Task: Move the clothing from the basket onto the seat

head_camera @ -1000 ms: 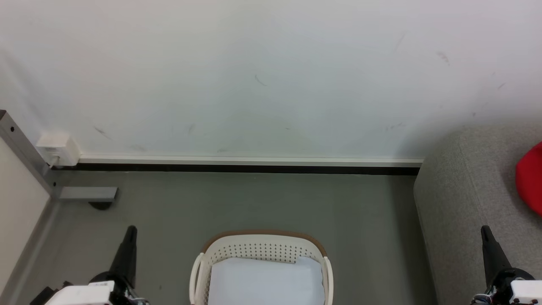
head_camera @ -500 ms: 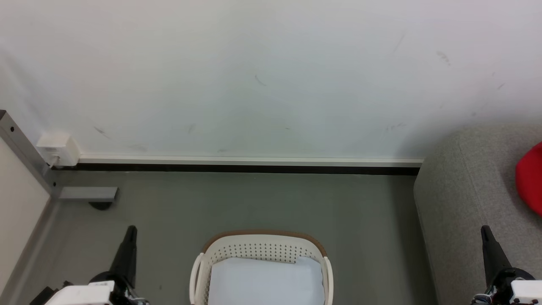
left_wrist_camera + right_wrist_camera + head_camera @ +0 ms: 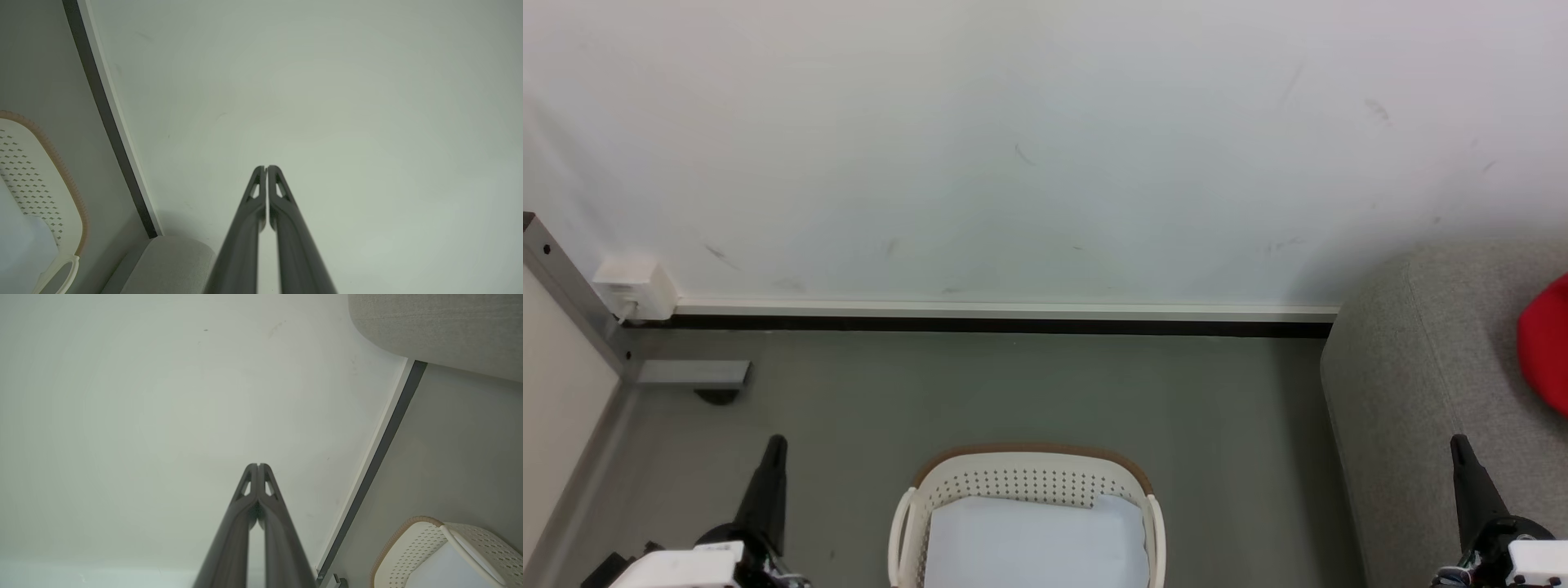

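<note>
The cream-white basket (image 3: pixel 1021 478) with its brown rim stands on the floor at the bottom middle of the head view, a flat white pad (image 3: pixel 1033 543) lying inside it. The basket (image 3: pixel 45 179) also edges into the left wrist view and the basket (image 3: pixel 412 547) into the right wrist view. Red clothing (image 3: pixel 1545 343) lies on the grey seat (image 3: pixel 1413 384) at the right edge. My left gripper (image 3: pixel 776 445) points up at the lower left, shut and holding nothing; the left gripper (image 3: pixel 266 168) has its tips together. My right gripper (image 3: pixel 1459 445) at the lower right is shut too, as the right gripper (image 3: pixel 258 465) shows.
A white wall (image 3: pixel 1045 147) with a dark skirting strip (image 3: pixel 1013 325) runs behind the basket. A grey metal frame leg (image 3: pixel 572 302) and a white wall box (image 3: pixel 636 287) sit at the far left. Grey floor (image 3: pixel 1029 384) lies between basket and wall.
</note>
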`<state>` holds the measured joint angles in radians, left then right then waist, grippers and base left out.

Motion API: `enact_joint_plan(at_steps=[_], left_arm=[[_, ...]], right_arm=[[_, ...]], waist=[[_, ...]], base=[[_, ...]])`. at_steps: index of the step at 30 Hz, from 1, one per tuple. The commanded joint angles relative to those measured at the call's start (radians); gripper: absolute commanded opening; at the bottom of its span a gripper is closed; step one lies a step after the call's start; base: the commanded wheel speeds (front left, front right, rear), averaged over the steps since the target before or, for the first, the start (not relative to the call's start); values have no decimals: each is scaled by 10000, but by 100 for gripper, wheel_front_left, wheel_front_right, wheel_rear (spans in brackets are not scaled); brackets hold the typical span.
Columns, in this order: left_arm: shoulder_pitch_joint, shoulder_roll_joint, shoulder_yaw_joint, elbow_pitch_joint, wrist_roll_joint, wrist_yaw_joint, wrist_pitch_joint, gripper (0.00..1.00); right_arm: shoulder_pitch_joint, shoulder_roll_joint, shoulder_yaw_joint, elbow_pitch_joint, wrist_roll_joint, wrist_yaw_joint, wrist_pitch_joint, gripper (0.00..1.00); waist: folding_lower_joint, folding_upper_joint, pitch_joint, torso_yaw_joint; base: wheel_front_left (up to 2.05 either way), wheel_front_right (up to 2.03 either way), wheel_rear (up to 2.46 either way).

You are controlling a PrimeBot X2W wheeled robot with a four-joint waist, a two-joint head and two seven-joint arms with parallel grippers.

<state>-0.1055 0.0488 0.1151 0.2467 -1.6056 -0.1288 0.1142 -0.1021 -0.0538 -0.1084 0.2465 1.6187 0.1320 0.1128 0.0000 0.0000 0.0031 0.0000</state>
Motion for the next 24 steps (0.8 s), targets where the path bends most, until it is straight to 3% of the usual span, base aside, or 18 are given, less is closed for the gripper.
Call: enact_joint_plan(at_steps=[1, 24], left_arm=[[-75, 19, 14, -34, -131, -56, 37, 0], [-75, 19, 10, -35, -133, -56, 36, 0]], right_arm=[[-129, 1, -47, -46, -48, -24, -2, 0], [-131, 14, -61, -45, -67, -24, 17, 0]], waist=[[0, 0, 0, 0], [0, 0, 0, 0]], base=[[0, 0, 0], [0, 0, 0]])
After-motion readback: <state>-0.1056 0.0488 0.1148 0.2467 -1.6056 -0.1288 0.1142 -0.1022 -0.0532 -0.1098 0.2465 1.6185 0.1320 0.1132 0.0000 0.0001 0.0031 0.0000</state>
